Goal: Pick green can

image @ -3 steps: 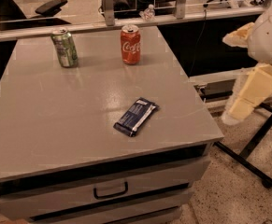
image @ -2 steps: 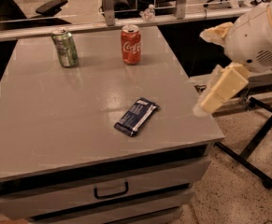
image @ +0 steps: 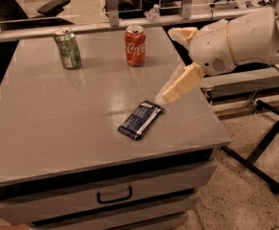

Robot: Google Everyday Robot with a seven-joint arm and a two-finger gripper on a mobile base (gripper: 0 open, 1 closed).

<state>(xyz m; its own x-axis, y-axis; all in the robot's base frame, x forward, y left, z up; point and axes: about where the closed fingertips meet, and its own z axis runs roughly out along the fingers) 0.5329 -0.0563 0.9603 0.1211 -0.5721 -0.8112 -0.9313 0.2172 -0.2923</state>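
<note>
The green can [image: 67, 48] stands upright at the back left of the grey table [image: 57, 128]; it is green and silver-white with a silver top. My gripper [image: 168, 65] hangs over the table's right side on a white arm that reaches in from the right. It is open and empty, with one cream finger [image: 181, 84] pointing down-left and the other [image: 182, 33] higher up. The gripper is far right of the green can and apart from it.
A red Coca-Cola can [image: 135, 45] stands between the green can and the gripper. A dark blue snack bar [image: 140, 119] lies flat near the lower finger. Drawers with a handle [image: 114, 195] sit below the tabletop. A railing runs behind the table; a black stand leg [image: 263, 147] is on the floor at right.
The arm has swung left from beside the table to over its right side, bringing the gripper closer to the snack bar and the red can. The cans and bar have not moved.
</note>
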